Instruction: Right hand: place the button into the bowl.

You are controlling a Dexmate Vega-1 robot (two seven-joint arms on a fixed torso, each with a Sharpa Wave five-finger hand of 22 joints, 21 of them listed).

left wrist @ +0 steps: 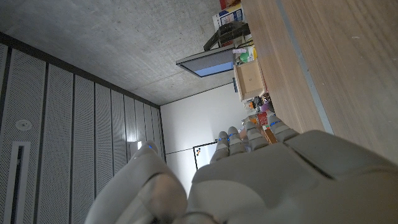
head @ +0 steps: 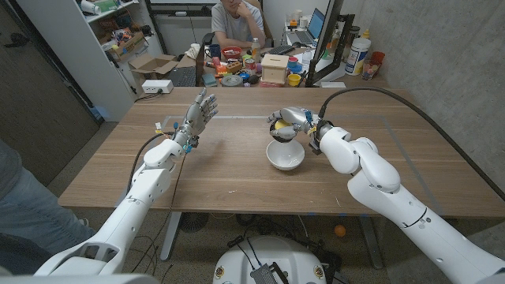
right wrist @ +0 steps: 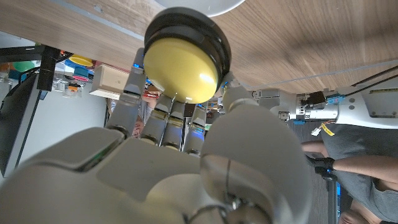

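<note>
Above bowl (head: 285,158), your right hand (head: 293,120) grips button (head: 281,126); left hand (head: 197,116) open, idle. Release off-centre and button likely clips rim, rolls onto table (head: 394,170).

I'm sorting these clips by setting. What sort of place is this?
Most likely a robotics lab or workshop. A wooden table stands before a cluttered desk with a laptop and boxes, a person sits there, and shelving lines the concrete-walled room.
</note>
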